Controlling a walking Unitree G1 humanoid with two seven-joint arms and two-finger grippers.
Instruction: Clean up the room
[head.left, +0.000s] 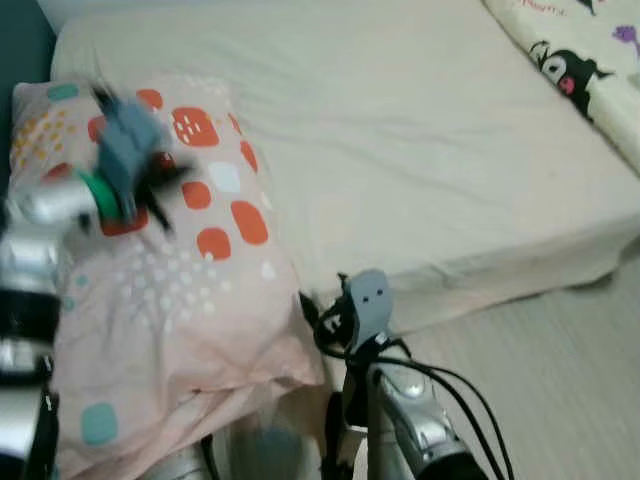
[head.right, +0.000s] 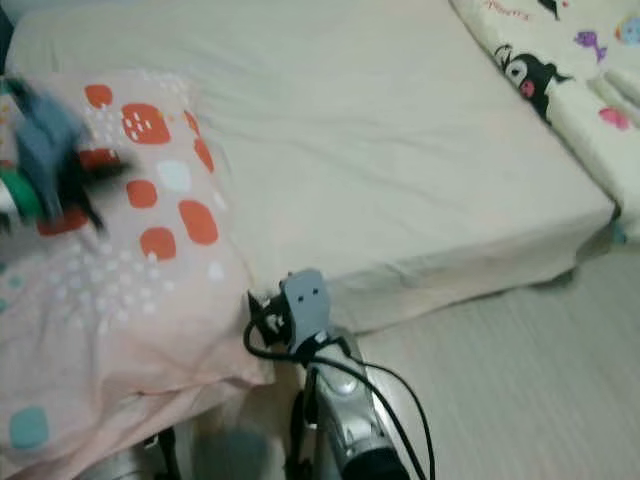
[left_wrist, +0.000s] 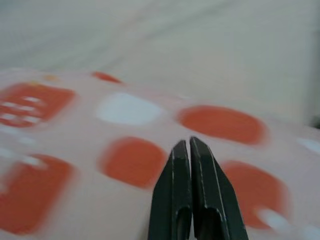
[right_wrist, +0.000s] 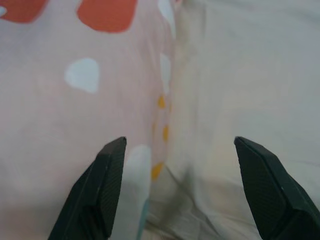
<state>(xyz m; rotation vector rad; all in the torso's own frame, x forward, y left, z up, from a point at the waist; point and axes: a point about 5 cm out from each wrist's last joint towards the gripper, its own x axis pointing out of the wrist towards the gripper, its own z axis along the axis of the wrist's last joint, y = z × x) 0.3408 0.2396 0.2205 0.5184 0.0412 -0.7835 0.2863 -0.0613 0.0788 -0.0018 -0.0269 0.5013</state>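
Note:
A pink pillow (head.left: 170, 300) with orange and white patches lies on the left of the bed (head.left: 400, 150), its near end hanging over the bed's front edge. My left gripper (left_wrist: 189, 142) hovers over the pillow's far half, blurred in the left eye view (head.left: 158, 198), with its black fingers shut together and nothing between them. My right gripper (right_wrist: 180, 140) is low at the bed's front edge beside the pillow's near corner (head.left: 312, 312). It is open wide, and the pillow's side and the cream sheet show between its fingers.
The cream sheet covers the rest of the bed. A white blanket (head.left: 580, 60) with cartoon figures lies along the bed's far right. Pale wooden floor (head.left: 560, 370) runs to the right of my right arm.

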